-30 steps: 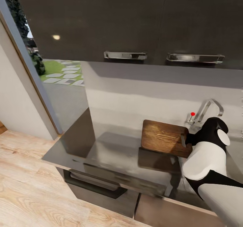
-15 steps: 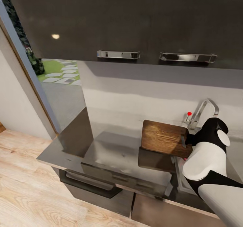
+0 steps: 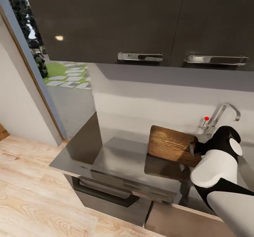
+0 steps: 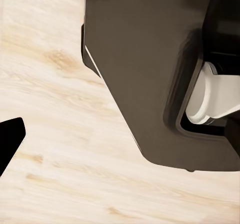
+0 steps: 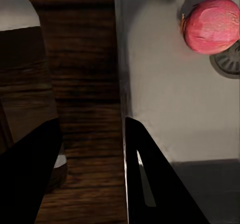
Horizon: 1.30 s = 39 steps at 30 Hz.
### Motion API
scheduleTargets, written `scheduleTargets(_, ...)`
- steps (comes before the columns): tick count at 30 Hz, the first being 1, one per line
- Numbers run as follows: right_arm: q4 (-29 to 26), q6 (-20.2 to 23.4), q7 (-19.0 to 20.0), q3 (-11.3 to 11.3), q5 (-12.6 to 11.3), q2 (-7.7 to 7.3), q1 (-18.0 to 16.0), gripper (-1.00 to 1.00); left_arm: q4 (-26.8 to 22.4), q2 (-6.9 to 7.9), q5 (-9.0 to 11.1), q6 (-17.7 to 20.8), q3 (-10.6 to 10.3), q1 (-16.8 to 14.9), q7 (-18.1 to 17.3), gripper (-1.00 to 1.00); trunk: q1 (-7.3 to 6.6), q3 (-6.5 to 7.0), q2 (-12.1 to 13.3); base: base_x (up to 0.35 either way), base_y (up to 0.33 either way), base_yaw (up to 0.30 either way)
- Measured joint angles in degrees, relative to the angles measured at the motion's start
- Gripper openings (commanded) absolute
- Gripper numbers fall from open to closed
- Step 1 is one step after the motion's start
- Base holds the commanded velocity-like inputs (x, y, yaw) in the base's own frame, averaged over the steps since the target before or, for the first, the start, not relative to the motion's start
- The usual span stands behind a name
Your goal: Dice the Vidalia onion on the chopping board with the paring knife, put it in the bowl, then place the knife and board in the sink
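Observation:
The dark-brown chopping board hangs slightly tilted over the right end of the glossy countertop, beside the chrome tap. My right gripper is shut on the board's near right edge. In the right wrist view its black fingers clamp the board near the handle slot. Below, a pinkish-red onion lies in the grey sink next to the drain. My left gripper's fingertip hangs over the floor, open. The paring knife and bowl are out of view.
Black upper cabinets with chrome handles hang above the counter. A window and wall stand at the left. The wood floor lies in front, with dark lower drawers under the counter. My dark base sits below the left arm.
The whole view has swung to the left, so the camera moved. The board stays clamped in my right gripper at the same spot beside the arm.

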Motion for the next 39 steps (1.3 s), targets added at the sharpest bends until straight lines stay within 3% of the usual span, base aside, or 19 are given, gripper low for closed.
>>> scheduleTargets(7,0.1,0.0,-0.2,-1.1,0.0,0.01,0.0,-1.0,0.0,0.0,0.0,0.0,0.0,0.0,0.0,1.0,0.0,-0.32,0.0,0.0,0.064,0.0)
scheduleTargets(39,0.4,0.0,-0.2,-1.5,0.0,0.01,0.0,-1.0,0.0,0.0,0.0,0.0,0.0,0.0,0.0,1.0,0.0,-0.89,0.0,0.0,0.002,0.0)
